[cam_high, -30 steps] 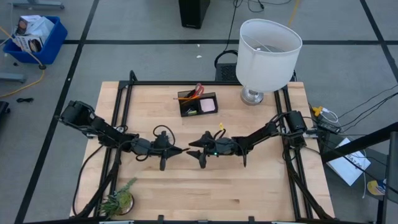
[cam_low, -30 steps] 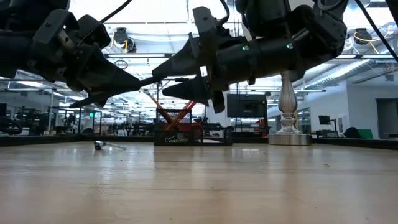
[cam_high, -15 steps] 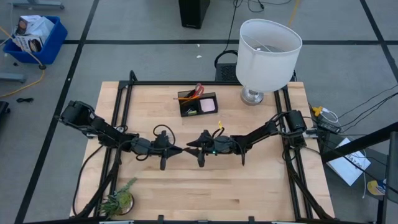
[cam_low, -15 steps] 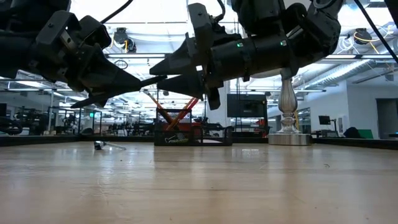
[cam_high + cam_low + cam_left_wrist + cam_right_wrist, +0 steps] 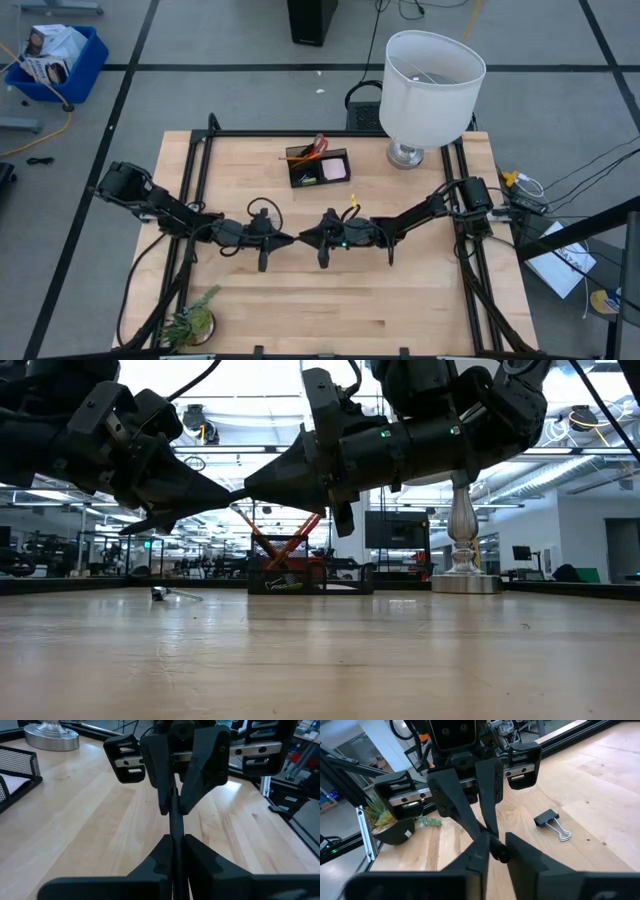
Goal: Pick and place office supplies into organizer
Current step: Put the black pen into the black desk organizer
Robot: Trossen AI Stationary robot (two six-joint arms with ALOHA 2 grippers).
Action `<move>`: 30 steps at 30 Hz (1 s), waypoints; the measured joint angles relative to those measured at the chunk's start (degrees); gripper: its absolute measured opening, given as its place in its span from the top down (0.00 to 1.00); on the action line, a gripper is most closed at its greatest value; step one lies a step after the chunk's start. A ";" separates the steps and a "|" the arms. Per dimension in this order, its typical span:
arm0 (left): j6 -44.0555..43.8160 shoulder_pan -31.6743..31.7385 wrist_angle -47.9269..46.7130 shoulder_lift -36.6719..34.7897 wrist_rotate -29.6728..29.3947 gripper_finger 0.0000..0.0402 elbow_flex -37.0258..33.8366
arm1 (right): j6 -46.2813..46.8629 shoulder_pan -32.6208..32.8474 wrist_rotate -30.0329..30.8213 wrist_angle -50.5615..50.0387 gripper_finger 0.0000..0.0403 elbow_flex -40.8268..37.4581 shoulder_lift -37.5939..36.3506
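**Figure. Two pincers meeting over the table's middle (high, low and both wrist views).**

The left pincer point(image 5: 290, 240) and the right pincer point(image 5: 304, 238) point at each other tip to tip, both held clear above the table point(image 5: 400, 300). The left pincer's fingers point(image 5: 159, 860) are pressed together on a black pen point(image 5: 173, 827), a thin dark rod that runs straight out from between them towards the right pincer. The right pincer's fingers point(image 5: 159, 775) converge in a narrow V onto the far end of the same pen. In the right wrist view the pen's round butt point(image 5: 498, 854) sits between them, so both pincers pinch the one pen.

A black binder clip point(image 5: 551, 822) with wire handles lies flat on the wood, below and to one side of the left pincer, touching neither arm.

The organizer point(image 5: 288, 165) stands well beyond the joined tips, towards the table's far edge. It holds red-handled scissors point(image 5: 319, 143) upright and a pink sticky-note pad point(image 5: 335, 170).

A white-shaded lamp point(image 5: 430, 75) stands past the organizer on the right pincer's side. A small green plant point(image 5: 192, 320) sits at the near corner behind the left pincer.
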 joint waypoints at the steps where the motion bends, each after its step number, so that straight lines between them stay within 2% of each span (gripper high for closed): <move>1: 0.21 0.00 -0.05 0.00 0.14 0.92 0.00 | -0.20 -0.10 -0.05 0.01 0.90 0.00 0.00; 3: 0.43 0.00 -0.15 0.00 0.14 0.91 0.00 | -0.28 -0.17 -0.35 0.03 0.94 0.00 0.00; 8: -0.06 0.08 0.03 0.00 -0.44 0.88 0.00 | -0.42 -0.14 0.63 0.06 0.94 0.00 0.00; 12: -4.63 0.77 0.28 -0.07 -2.50 0.86 -0.02 | -1.01 -0.21 1.94 0.22 0.94 0.00 0.00; 15: -5.30 1.61 -0.22 -0.23 -3.20 0.81 -0.02 | -1.32 -0.25 2.28 0.14 0.94 0.00 0.00; 18: -5.94 2.56 -0.61 -0.29 -3.39 0.72 -0.02 | -1.58 -0.25 2.49 -0.97 0.94 0.00 0.00; 27: -3.95 5.28 -6.15 -0.31 -3.57 0.36 0.00 | -2.35 -1.03 1.83 -3.18 0.94 -0.02 0.04; 30: -2.81 5.66 -8.99 -0.63 -1.51 0.28 0.00 | -2.16 -1.72 2.09 -6.94 0.94 -0.02 -1.18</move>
